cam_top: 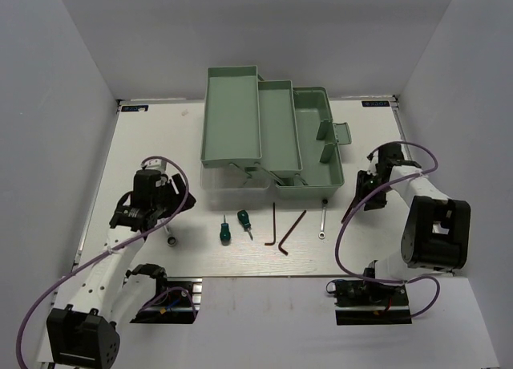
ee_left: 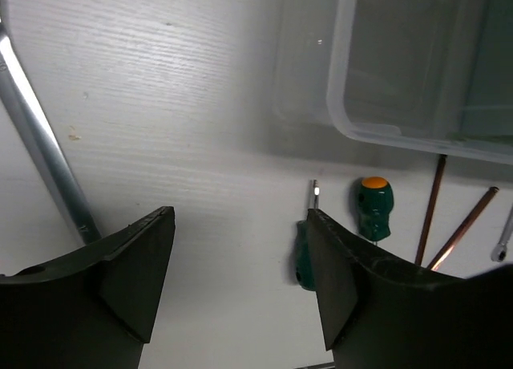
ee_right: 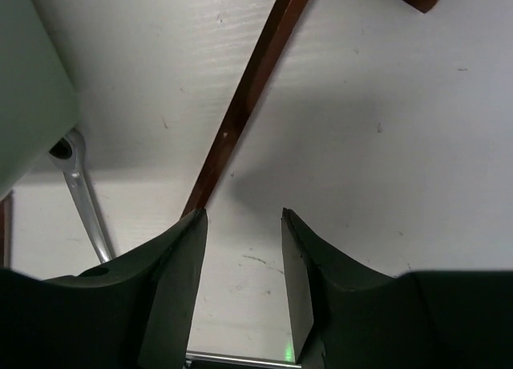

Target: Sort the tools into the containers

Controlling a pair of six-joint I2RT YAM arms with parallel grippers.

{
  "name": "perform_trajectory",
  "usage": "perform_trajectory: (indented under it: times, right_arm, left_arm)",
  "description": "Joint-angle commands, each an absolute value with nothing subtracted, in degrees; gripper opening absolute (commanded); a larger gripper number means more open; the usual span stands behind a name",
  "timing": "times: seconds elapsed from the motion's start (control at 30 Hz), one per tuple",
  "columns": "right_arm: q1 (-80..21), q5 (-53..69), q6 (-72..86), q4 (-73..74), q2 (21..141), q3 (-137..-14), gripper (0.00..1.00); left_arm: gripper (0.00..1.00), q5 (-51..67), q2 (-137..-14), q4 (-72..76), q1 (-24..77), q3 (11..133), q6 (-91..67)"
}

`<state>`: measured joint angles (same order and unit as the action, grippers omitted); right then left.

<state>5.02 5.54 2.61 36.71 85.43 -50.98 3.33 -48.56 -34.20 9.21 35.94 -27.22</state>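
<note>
The mint-green toolbox [cam_top: 317, 156] stands open at the back middle, with two fold-out trays [cam_top: 232, 120] raised to its left. In front of it lie two green screwdrivers [cam_top: 225, 232] [cam_top: 244, 219], two dark hex keys [cam_top: 272, 225] [cam_top: 293, 232] and a silver wrench [cam_top: 322, 220]. A second wrench [cam_top: 170, 238] lies near my left gripper [cam_top: 170, 202]. That gripper [ee_left: 239, 216] is open and empty above bare table, between the wrench [ee_left: 40, 152] and a screwdriver [ee_left: 303, 257]. My right gripper [cam_top: 357, 199] [ee_right: 243, 216] is open and empty beside a hex key [ee_right: 240, 104] and the wrench [ee_right: 84, 196].
A translucent plastic bin stands partly under the trays. White walls enclose the table on the left, back and right. Purple cables [cam_top: 349, 225] loop off both arms. The toolbox corner [ee_right: 28, 88] is close to my right gripper's left.
</note>
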Motion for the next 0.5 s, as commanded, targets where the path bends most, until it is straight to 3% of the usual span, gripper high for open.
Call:
perform_trajectory:
  times: [0.0,0.3,0.4,0.47]
  right_arm:
    - [3.8,4.0,6.9,33.8,87.3,-52.7,0.49]
    - [-2.0,-8.1,11.4,34.6,98.6,-58.6,0.51]
    - [-3.1,-12.6,12.0,34.2,98.8,-57.5,0.44]
    - [-2.7,-15.3,12.5,34.7,98.8,-57.1,0.28]
  left_arm:
    - [0.77,7.9,-46.0,-30.8,9.8,35.9,-26.7]
    - [0.77,0.8,-46.0,-33.2,9.8,36.4,-29.5]
    - [0.78,-1.2,-46.5,-34.1,9.8,35.6,-32.3]
    - [0.78,0.9,-46.5,-31.6,9.8,33.5,-33.4]
